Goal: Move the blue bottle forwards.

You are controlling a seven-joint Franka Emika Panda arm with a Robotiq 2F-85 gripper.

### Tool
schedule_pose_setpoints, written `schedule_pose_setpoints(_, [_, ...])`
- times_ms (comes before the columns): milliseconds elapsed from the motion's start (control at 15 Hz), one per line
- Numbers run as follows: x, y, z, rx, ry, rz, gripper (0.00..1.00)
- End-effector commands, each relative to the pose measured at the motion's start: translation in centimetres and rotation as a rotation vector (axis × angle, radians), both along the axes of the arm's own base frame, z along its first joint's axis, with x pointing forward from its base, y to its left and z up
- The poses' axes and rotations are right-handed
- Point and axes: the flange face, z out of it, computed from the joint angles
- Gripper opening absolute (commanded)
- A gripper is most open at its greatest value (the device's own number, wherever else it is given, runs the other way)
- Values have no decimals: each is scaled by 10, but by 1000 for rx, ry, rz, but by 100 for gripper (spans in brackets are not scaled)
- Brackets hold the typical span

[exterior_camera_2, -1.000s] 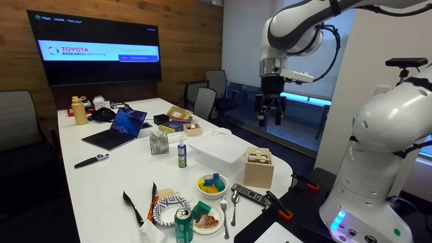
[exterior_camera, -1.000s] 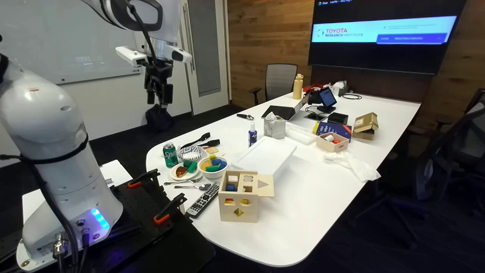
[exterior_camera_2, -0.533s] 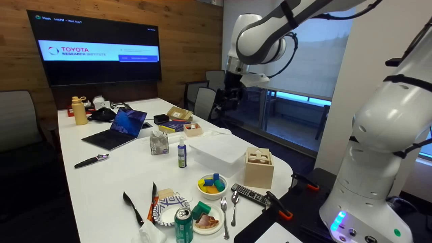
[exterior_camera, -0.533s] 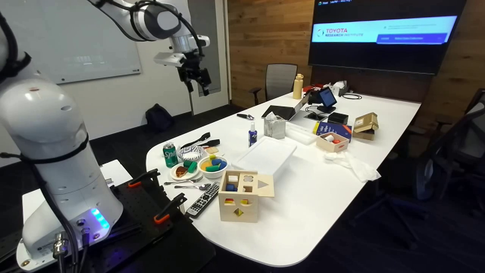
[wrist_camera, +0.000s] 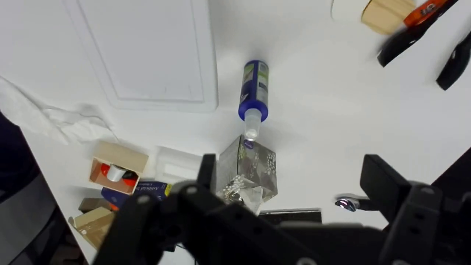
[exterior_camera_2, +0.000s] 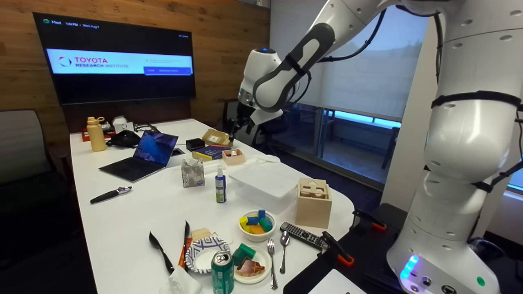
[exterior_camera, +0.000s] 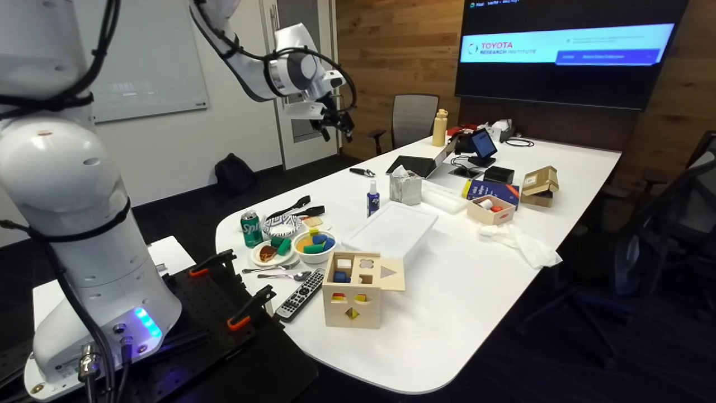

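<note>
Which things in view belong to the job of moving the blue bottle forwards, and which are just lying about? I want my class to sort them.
Part of the job:
blue bottle, standing upright
tool, open and apart from it

Just lying about:
tissue box
laptop
green can
remote control
fork
spoon
wooden box
yellow bottle

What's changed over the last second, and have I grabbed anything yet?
In both exterior views the gripper has moved toward the wall screen and tipped from pointing down to a slant. It's open and empty: nothing was taken hold of or let go. The blue bottle, upright, the grey tissue box and the wooden box stay where they were.
</note>
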Motion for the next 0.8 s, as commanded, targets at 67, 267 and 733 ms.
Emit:
schedule_pose_setpoints(67, [86,8,-51,-4,-10,-11,100])
schedule_pose_setpoints(267, [120,20,-88,-4,3,-18,100])
schedule_pose_setpoints(733, [158,24,-136,-8,-11,-103,100])
